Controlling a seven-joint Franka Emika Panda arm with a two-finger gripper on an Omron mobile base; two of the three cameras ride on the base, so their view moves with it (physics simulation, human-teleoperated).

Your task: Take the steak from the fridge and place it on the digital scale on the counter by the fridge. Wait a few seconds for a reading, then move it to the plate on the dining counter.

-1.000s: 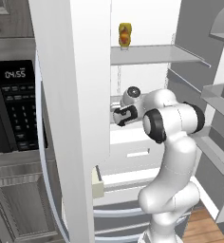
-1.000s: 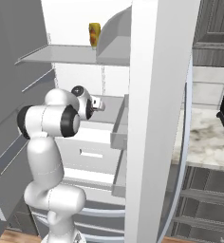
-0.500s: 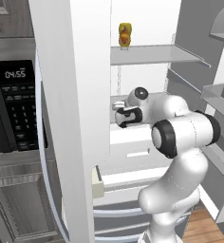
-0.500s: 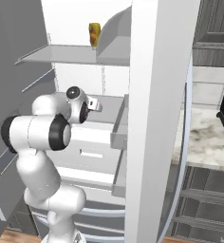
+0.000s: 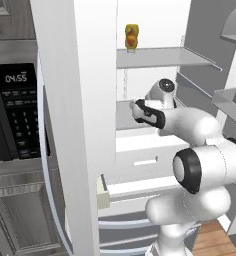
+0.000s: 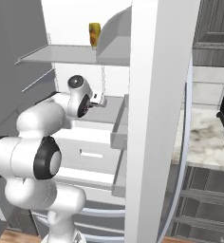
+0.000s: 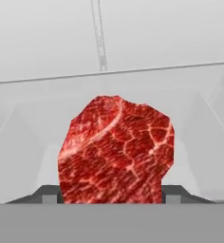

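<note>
Red marbled meat sits at the centre of the hand view: the steak is right at the gripper, whose two dark finger tips peek out at the lower left and lower right of the lump, one on each side of it. Whether the jaws actually press the meat or merely flank it cannot be told, since the steak hides the inner faces of both tips. The steak is seen against the pale shelf floor inside the fridge, with a thin horizontal shelf edge and a vertical rail on the white back wall behind it, in the upper half of that view.

In the left base view the hand draws back from the middle shelf at centre frame, the white arm bending up from the lower right. Above it, on the upper shelf near the top centre, stands a yellow-orange bottle. White drawers lie below the hand. A black microwave with a lit keypad shows at the left edge.

In the right base view the open fridge door runs down the middle of the frame, and a strip of veined marble counter lies at the right, over dark grey drawers.
</note>
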